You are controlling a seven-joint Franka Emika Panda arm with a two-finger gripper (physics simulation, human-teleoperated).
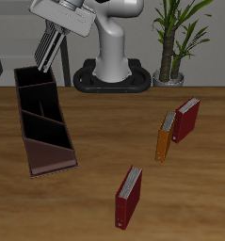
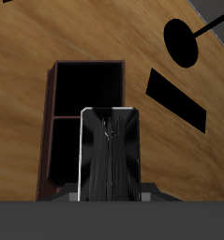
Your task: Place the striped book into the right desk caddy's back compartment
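The striped book (image 1: pixel 46 49) hangs tilted in the air, held at its upper end by my gripper (image 1: pixel 56 36), which is shut on it. It hovers over the far end of the right desk caddy (image 1: pixel 50 155), a long maroon tray with a black inside. The back compartment (image 1: pixel 34 79) lies just under the book's lower edge, and the book is clear of the tray. In the wrist view the striped book (image 2: pixel 109 155) fills the middle and covers part of the caddy (image 2: pixel 53 94). The front compartment (image 2: pixel 90 86) shows open beyond it.
A dark red book (image 1: pixel 129 196) stands near the table's front edge. Another dark red book (image 1: pixel 185 120) and an orange book (image 1: pixel 165 136) stand together across the table from the caddy. The robot base (image 1: pixel 109 75) and a potted plant (image 1: pixel 175 42) are at the back.
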